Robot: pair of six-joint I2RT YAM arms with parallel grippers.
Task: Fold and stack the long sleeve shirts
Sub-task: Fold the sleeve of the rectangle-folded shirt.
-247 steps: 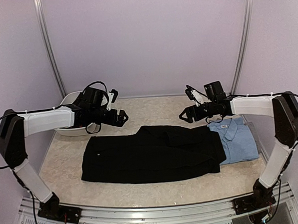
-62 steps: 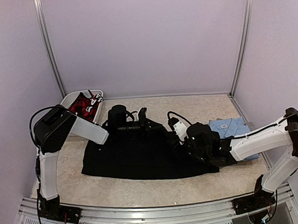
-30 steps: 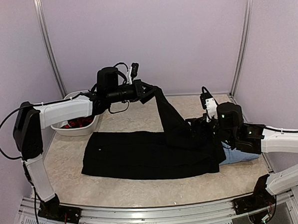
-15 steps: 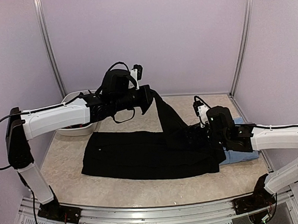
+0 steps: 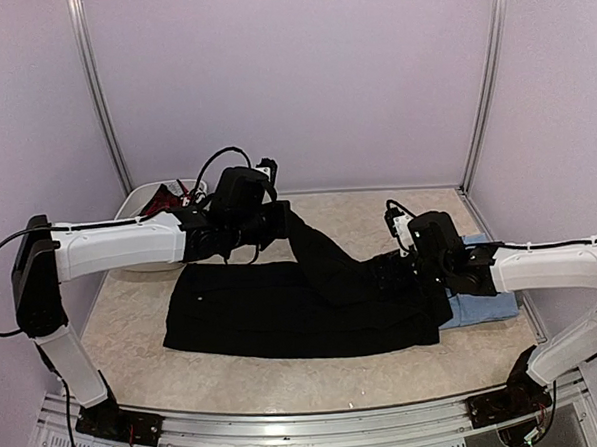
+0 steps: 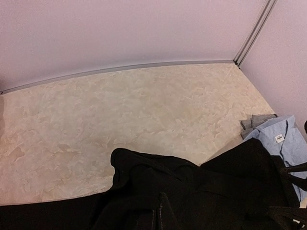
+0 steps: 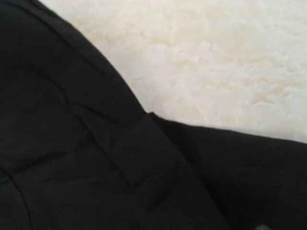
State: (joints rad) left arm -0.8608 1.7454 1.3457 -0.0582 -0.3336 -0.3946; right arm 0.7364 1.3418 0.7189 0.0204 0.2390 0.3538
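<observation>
Though the blue shirt [image 5: 483, 304] lies folded, the black shirt [image 5: 253, 316] looks half-folded, unstacked. Left gripper [image 5: 281, 224] pinches its sleeve; right gripper [image 5: 391, 267] gapes wide.

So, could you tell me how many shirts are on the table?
2. The black shirt lies spread across the middle of the table, one sleeve raised; the light blue shirt sits at the right, partly under it. Others could be hidden beneath.

Black shirt [image 5: 253, 311] spread flat across table [image 5: 286, 369]. One sleeve held raised by left gripper [image 5: 281, 222], clamped shut; sleeve stretched diagonally down toward right gripper [image 5: 389, 269], set low over shirt's right part. Light blue shirt [image 5: 486, 309] partly covered at right. White tub [image 5: 137, 204] placed far left.
</observation>
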